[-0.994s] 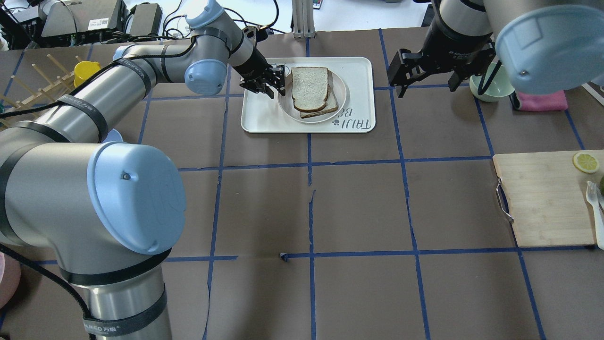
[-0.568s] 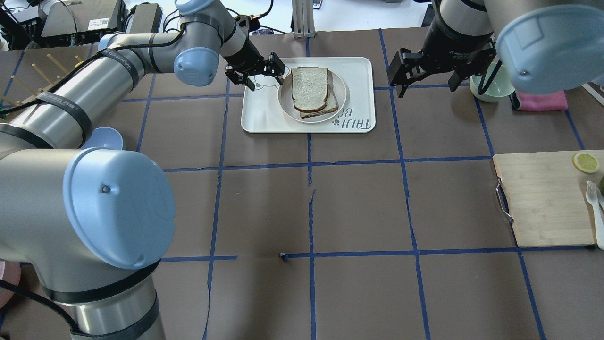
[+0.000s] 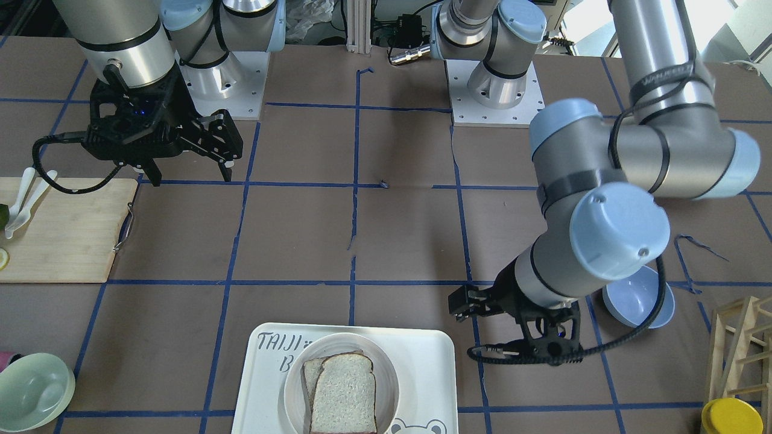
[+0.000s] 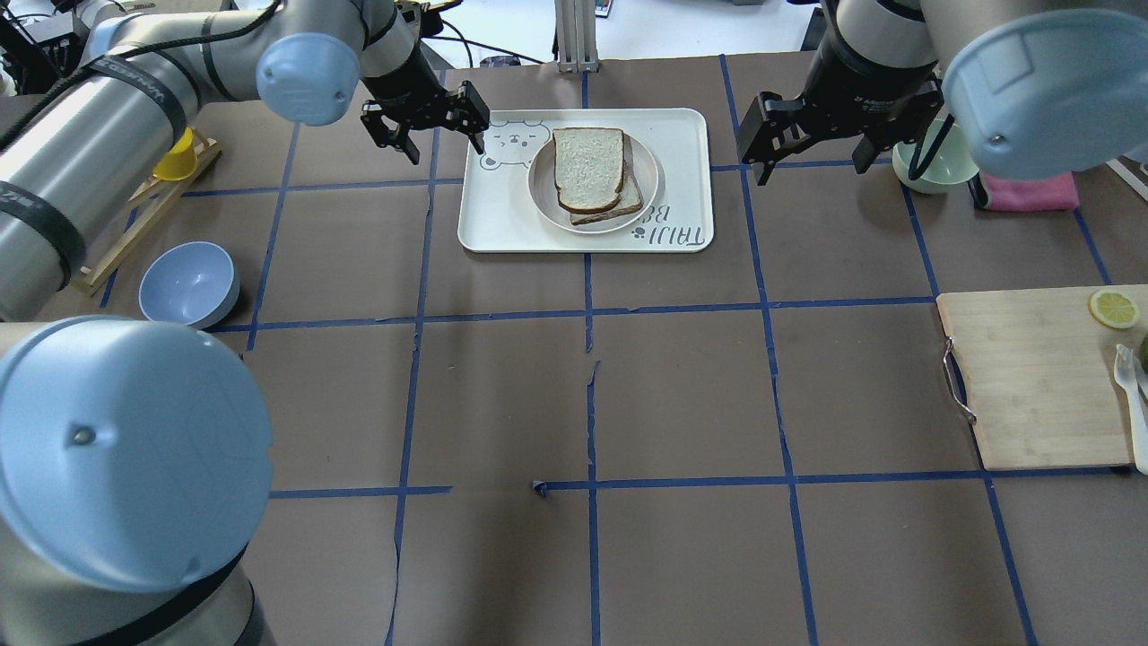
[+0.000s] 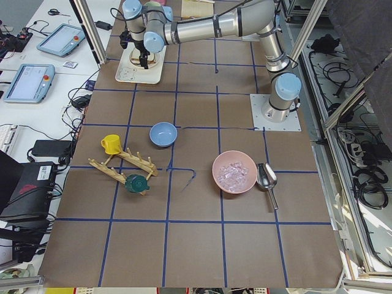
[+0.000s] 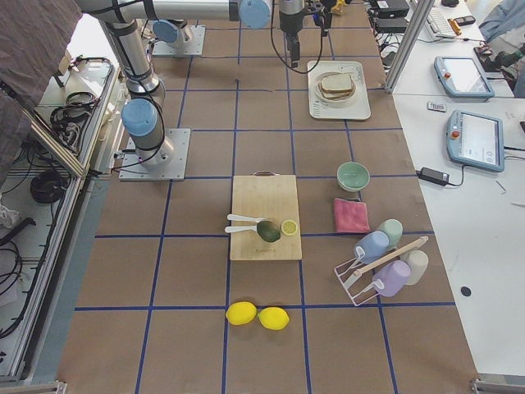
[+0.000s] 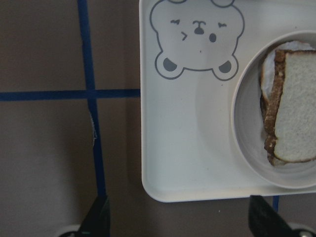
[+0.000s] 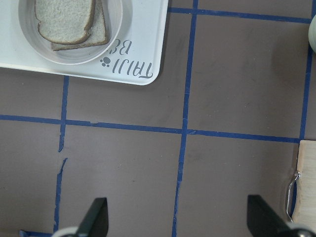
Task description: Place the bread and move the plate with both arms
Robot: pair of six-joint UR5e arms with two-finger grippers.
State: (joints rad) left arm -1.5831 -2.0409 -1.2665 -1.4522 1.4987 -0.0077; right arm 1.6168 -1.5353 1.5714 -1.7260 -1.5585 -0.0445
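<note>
– Locating the bread point(image 4: 633, 196) first: where does it sit?
– On the plate point(image 4: 543, 188), lying flat. A paler, squarer slice point(image 4: 587, 163) lies on top and covers most of it; only a strip of its pale face and the dark crust edge show on one side and one end.
– Plate?
– On the white tray point(image 4: 502, 220), at the far middle of the tabletop point(image 4: 682, 395), between the bear print and the lettering.
– Left hand point(image 4: 447, 154)?
– Fingers apart, nothing between them. It hangs over the tabletop just off the tray's bear-print corner, touching neither tray nor plate.
– Right hand point(image 4: 812, 172)?
– Also spread wide and holding nothing. It hovers over bare tabletop on the tray's other side, near it but apart. Its wrist view shows the tray's lettered corner and the plate at the top left.
– Other stuff?
– Green bowl point(image 4: 942, 166) and pink cloth point(image 4: 1031, 190) beyond the right hand, cutting board point(image 4: 1031, 386) with a lemon slice point(image 4: 1113, 308) at the right edge, and a blue bowl point(image 4: 188, 285) on the left.
</note>
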